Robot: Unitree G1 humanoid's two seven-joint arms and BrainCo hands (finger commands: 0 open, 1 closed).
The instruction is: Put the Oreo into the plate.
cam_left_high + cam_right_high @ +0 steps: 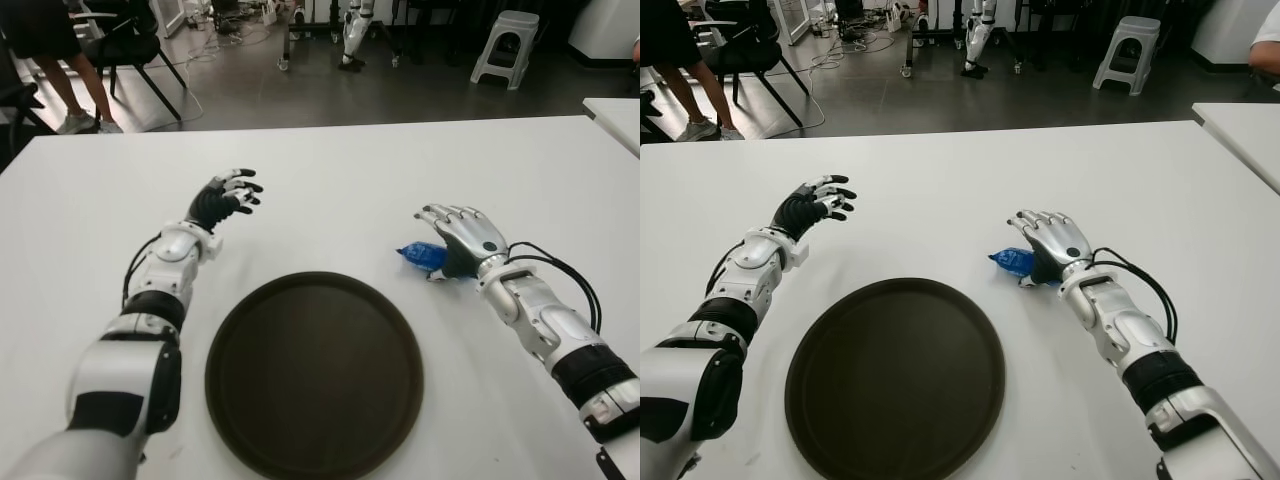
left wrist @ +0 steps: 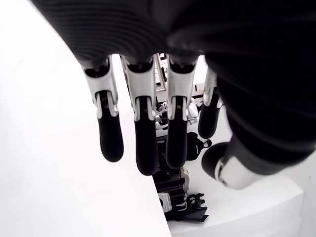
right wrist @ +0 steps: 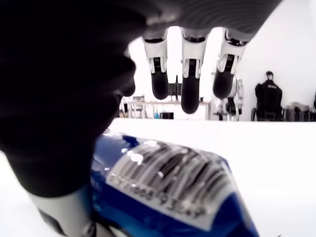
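Here, the right hand (image 1: pixel 462 240) is hovering palm-down over the white surface (image 1: pixel 400 170), in the right middle of the left eye view, with its fingers stretched forward and loosely spread. The blue Oreo packet (image 1: pixel 421 256) is lying on the surface under the thumb side of that hand, poking out toward the centre of the frame. In the right wrist view the packet (image 3: pixel 168 192) is filling the lower part of the picture, its barcode panel facing up, directly beneath the palm, with the thumb (image 3: pixel 64 148) just beside it on one side and the three visible fingertips (image 3: pixel 190 98) hanging above and beyond it, not closing on it. Whether the thumb is actually touching the wrapper cannot be told.

The round dark plate (image 1: pixel 314 372) is sitting in the lower centre of the left eye view, near the packet but apart from it, down and to the left of the right hand.

The left hand (image 1: pixel 226 197) is showing in the left middle of the frame, up and to the left of the plate, with its fingers relaxed and parted, holding nothing; its wrist view is showing the fingertips (image 2: pixel 109 143) hanging free over the surface.
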